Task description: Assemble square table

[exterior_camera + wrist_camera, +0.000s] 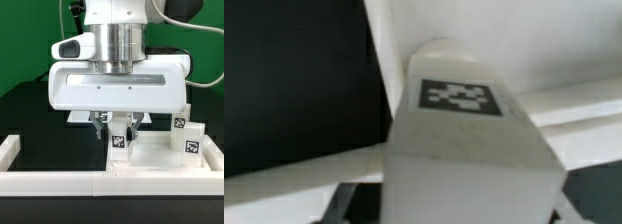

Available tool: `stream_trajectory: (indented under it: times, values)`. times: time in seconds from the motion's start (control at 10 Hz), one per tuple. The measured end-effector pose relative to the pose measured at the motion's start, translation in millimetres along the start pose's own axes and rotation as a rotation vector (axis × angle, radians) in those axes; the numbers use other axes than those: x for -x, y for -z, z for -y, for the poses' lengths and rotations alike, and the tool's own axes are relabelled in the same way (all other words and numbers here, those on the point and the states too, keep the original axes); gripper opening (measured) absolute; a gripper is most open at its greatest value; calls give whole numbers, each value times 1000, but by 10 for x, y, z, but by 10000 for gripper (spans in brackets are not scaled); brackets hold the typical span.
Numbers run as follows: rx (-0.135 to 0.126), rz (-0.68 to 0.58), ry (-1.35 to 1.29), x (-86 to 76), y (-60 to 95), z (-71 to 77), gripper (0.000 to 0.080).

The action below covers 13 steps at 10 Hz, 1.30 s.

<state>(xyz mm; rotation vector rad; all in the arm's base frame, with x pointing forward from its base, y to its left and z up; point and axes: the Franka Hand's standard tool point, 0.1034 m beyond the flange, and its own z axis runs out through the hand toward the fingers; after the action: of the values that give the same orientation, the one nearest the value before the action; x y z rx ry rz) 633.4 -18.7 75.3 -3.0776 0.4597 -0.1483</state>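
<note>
Leg [121, 141] stands upright between the jaws, which pinch it at three and nine o'clock; three legs visible, one panel [150, 155].

The arm comes straight down from above, wrist vertical, its broad white hand housing level and low over the table. The gripper [113, 128] points down, its short fingers [100, 124] closed partway around a leg [120, 138] that stands between them.

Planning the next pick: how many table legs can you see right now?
3. One leg stands between the fingers of the gripper; two more stand together toward the exterior view's right. A fourth may be hidden behind the arm.
</note>
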Motion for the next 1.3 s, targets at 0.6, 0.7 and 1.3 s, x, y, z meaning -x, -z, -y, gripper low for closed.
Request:
stream_trajectory:
  times: [0.6, 0.7, 1.3]
  values:
    - [-26, 16, -837, 95, -29, 98, 291]
    - [-38, 7, -976, 111, -30, 81, 291]
    - [-51, 39, -1268, 124, -45, 69, 377]
